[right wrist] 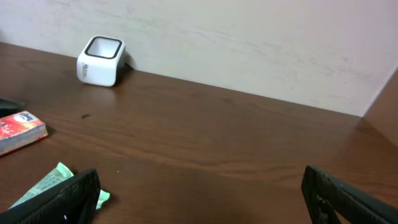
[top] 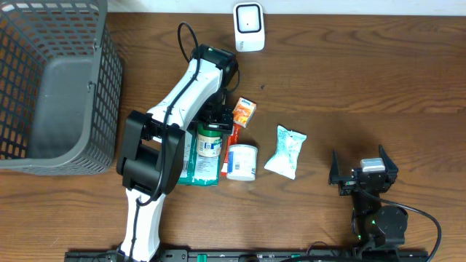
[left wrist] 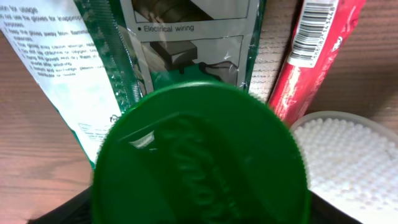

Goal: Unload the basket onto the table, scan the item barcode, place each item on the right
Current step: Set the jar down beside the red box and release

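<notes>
On the wooden table (top: 349, 87), the left gripper (top: 217, 120) hangs over the green-lidded jar (top: 210, 142) at centre, its grip unclear, while the right gripper (top: 362, 173) is spread empty at four o'clock; release seems in hand, the left jaws opening, with the scanner (top: 248, 28) at twelve.

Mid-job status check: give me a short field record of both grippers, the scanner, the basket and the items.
left gripper: right above the green-lidded jar; grip unclear
right gripper: open, empty, apart from the items
scanner: white, at the far table edge
basket: grey, on the left arm's side
beside jar: red packet with barcode showing, white tub, printed pouch
other items: orange box, pale green packet
</notes>
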Robot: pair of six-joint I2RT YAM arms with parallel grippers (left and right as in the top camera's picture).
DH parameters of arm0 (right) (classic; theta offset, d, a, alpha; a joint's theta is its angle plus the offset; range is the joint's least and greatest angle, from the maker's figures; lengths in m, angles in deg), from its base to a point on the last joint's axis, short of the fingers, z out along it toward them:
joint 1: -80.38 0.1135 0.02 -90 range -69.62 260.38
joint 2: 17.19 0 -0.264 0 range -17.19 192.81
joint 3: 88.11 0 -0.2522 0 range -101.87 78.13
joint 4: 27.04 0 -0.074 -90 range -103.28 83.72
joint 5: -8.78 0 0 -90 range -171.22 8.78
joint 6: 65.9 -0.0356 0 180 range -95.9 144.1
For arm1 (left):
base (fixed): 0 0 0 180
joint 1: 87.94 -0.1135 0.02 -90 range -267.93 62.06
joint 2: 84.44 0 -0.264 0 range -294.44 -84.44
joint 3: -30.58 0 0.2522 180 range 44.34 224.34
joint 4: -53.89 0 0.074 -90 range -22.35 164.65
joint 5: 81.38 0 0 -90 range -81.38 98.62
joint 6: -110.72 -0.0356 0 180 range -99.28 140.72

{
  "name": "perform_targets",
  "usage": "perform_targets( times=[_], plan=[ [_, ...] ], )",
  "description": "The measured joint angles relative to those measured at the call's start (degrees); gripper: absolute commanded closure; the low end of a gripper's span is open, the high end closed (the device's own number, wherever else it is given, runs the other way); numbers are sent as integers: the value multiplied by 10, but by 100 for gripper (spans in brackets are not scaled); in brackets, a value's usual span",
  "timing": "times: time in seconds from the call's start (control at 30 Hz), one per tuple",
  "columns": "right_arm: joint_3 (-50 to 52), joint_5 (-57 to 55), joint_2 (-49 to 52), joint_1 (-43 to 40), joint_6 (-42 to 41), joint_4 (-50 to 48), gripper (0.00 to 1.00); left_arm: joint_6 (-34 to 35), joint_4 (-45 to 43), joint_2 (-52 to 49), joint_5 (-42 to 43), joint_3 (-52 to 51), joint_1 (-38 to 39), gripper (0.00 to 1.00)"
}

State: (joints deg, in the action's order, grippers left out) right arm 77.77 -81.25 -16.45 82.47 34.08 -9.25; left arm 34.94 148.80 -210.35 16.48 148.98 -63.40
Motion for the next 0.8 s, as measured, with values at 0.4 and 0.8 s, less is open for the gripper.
perform_targets(
  times=[0.4, 0.8],
  plan=[
    [0, 0, 0, 0, 0, 0, 1, -5, -14, 0, 4, 0, 0, 14],
    [0, 0, 0, 0, 0, 0, 1, -5, -35, 0, 8, 1, 0, 14]
  ],
)
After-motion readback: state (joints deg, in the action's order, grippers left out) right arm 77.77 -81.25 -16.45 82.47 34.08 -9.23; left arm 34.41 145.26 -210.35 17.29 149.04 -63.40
